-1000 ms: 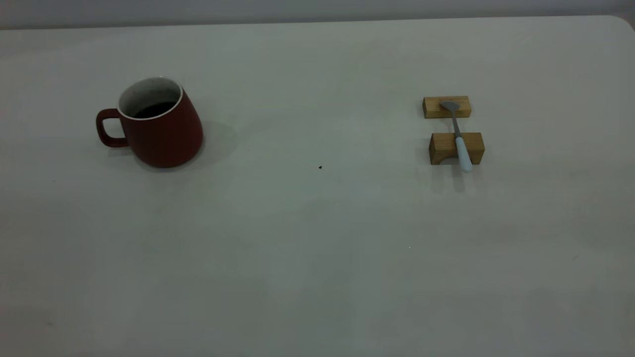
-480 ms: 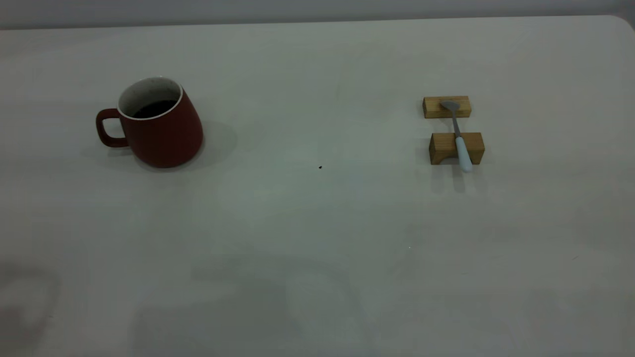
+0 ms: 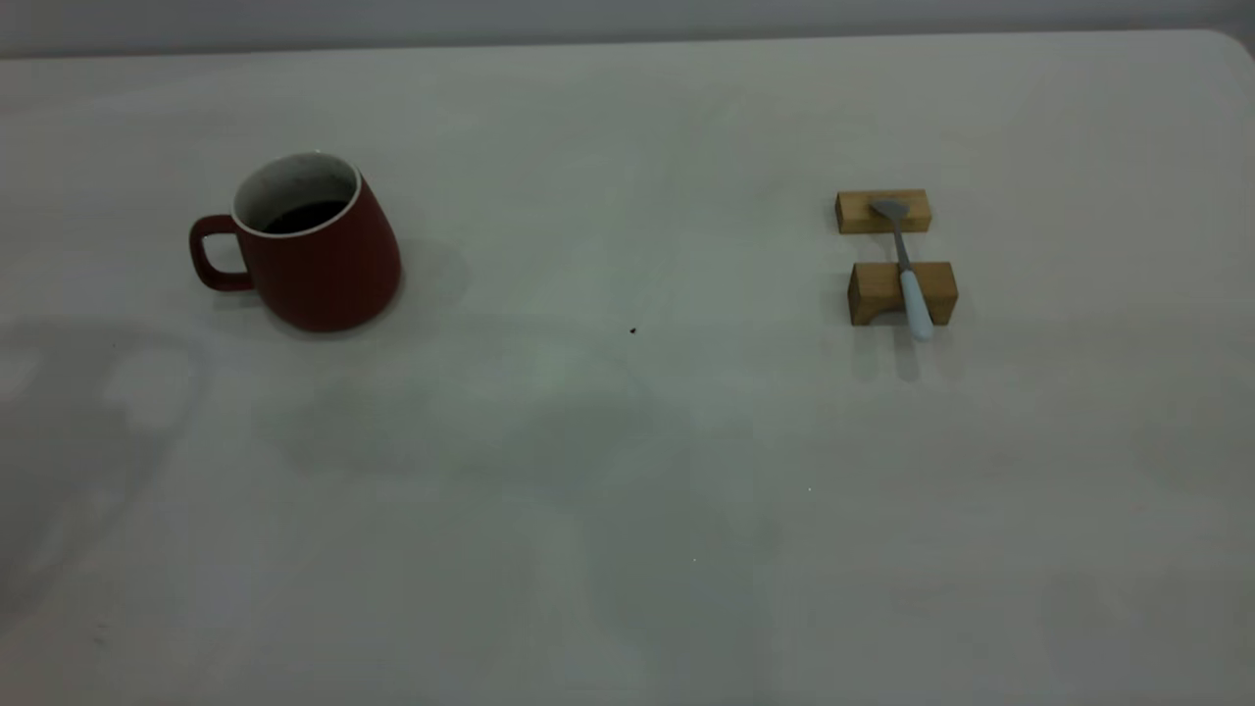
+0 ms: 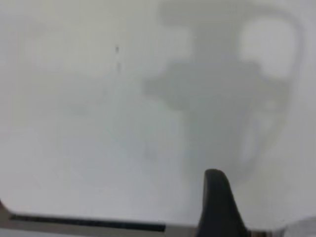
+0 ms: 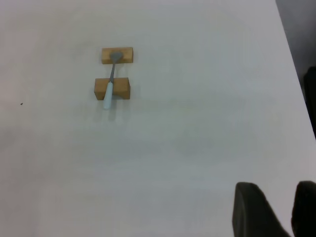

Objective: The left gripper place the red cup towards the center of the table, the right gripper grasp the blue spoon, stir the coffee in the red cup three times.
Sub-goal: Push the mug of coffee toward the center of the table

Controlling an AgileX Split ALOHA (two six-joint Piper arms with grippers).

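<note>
Neither the cup (image 3: 317,245) nor the spoon (image 3: 906,269) has moved over the last second; what changes is the shadow on the table (image 3: 627,471). A faint grey patch at the lower left of the exterior view a moment ago has grown into a broad arm-shaped shadow that now reaches up the left edge, close below the cup, with a second shadow spreading across the lower middle. That suggests the left arm is on its way in, though neither arm shows in the exterior view yet.

The cup stands upright at the upper left of the exterior view, handle toward the frame's left edge, coffee (image 3: 304,216) dark inside it. The spoon lies across two wooden blocks (image 3: 900,292) at the upper right, its bowl on the farther block and its handle on the nearer one.

The left gripper (image 4: 217,205) shows one dark finger only, over bare table; its jaws cannot be told. The right gripper (image 5: 276,207) hangs well apart from the spoon, jaws released with a gap between them. The task is barely begun: the cup is not yet grasped.
</note>
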